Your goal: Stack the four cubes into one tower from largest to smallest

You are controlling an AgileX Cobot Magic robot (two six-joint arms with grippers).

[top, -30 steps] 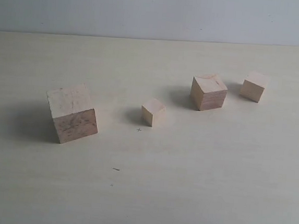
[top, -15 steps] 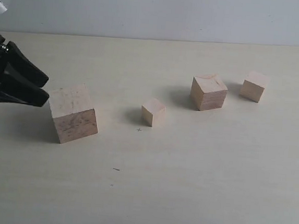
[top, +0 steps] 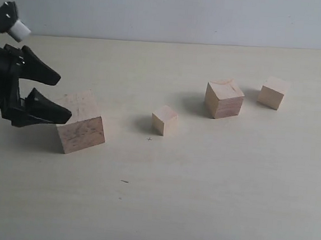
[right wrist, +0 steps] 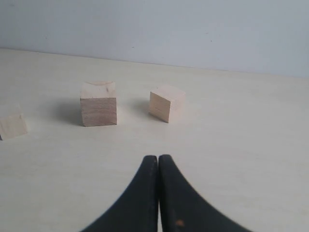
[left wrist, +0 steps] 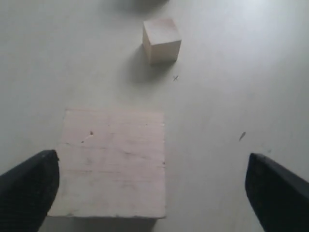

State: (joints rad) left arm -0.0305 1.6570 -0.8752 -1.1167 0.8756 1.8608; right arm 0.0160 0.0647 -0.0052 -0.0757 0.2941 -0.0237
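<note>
While all four cubes sit singly on the table, no tower stands.

Largest cube: near the left edge, turned a little askew to the front edge. Smallest cube: about mid-table, well apart from the largest. Second-largest cube: right of centre, toward the far edge. Third cube: just beyond it, nearer the far right corner, with a gap between the two.

Left gripper: at the left edge, black, jaws spread wide, holding nothing. The wrist view shows the largest cube's top face between the two fingers, much closer to one fingertip; contact cannot be told.

Right gripper: fingers pressed flat together, nothing between them. It hangs over bare table, facing the second-largest and third cubes.
</note>
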